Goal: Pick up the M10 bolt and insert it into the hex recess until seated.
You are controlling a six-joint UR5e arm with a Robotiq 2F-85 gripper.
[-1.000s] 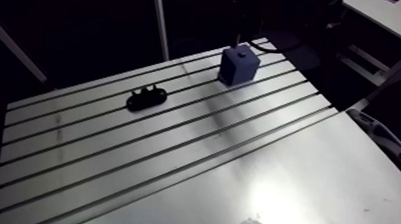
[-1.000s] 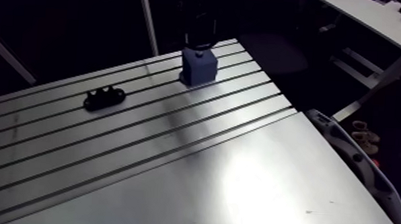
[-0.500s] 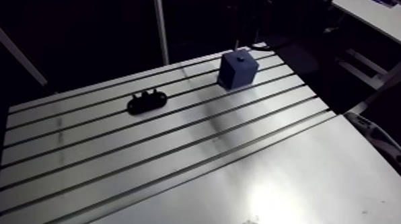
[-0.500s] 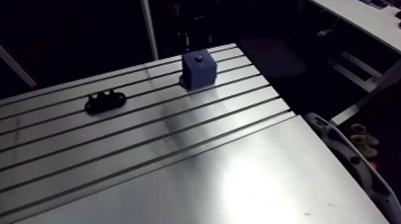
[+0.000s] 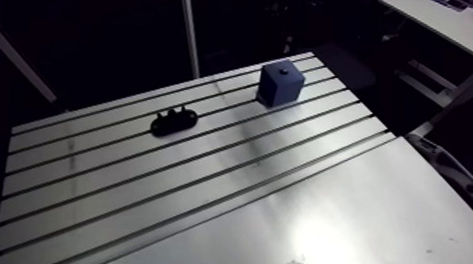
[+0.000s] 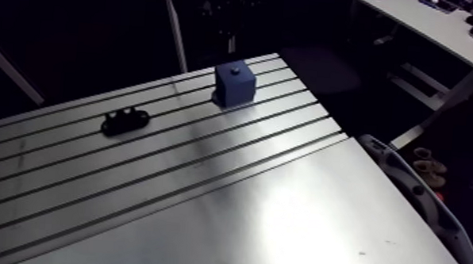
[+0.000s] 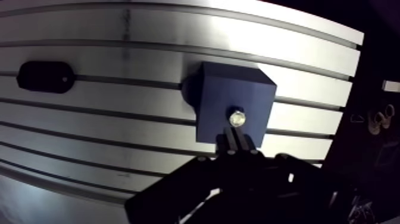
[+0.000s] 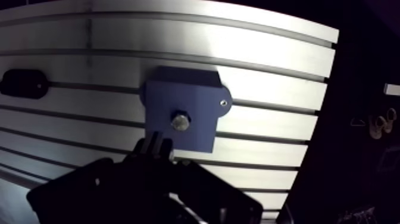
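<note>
Fingers (image 7: 231,139) closed together, empty, just short of bolt (image 7: 237,118) seated in blue block (image 7: 253,89).

Arm view (stereo pair): the camera sits high and well back, looking obliquely down across the slotted bench (image 5: 202,211) toward its far edge, where the blue block (image 5: 281,83) and the black bracket (image 5: 174,120) appear small. Its two eyes show the same scene slightly shifted sideways. Wrist view (stereo pair): the camera sits close above the block, facing almost straight down past the claw (image 7: 237,138), whose dark body fills the foreground. Both views share the block, the bracket and the slots between them.
</note>
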